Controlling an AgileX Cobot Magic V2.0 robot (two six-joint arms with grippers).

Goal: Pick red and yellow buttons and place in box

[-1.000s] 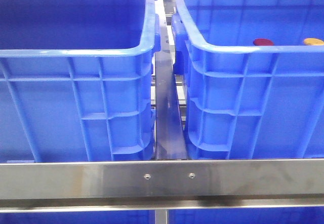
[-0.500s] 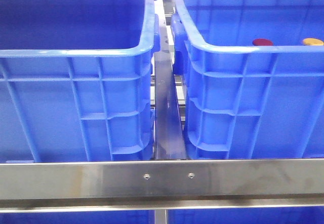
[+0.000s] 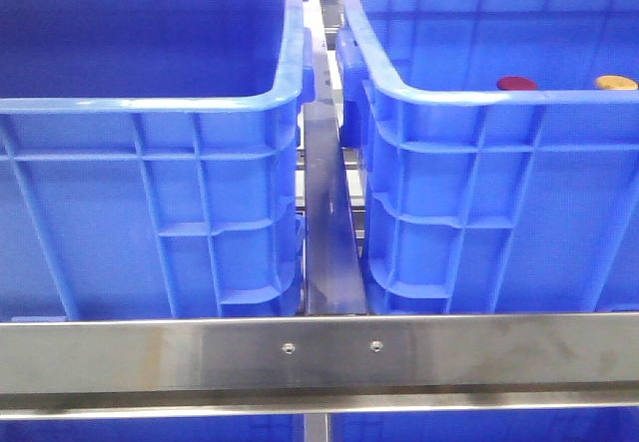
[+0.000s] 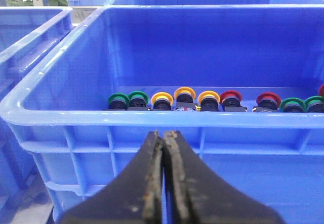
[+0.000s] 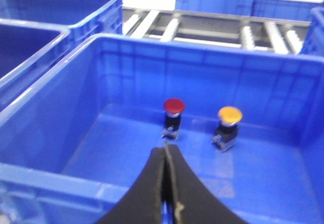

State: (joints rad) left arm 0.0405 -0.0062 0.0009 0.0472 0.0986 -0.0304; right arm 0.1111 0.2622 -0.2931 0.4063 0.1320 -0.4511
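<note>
Front view: near rim of the bright-blue ribbed plastic crate (image 3: pixel 479 98) hides all but the caps of the dark red button (image 3: pixel 517 84) and yellow-orange button (image 3: pixel 616 83). Crate's right side is cropped by frame edge.

Only the grippers show, and only in the wrist views. The left gripper (image 4: pixel 163 148) has two black fingers (image 4: pixel 147 183) that widen from narrow tips into a broad, smoothly curved base. Their inner faces carry worn, brownish-tan pads with a rough, crumbled surface, meeting along a thin dark seam. The right gripper (image 5: pixel 166 155) has the same black, tapering fingers (image 5: pixel 152 193) with a matte finish; its inner edges show a faint pale line along the seam. No cables, screws or markings can be made out.
</note>
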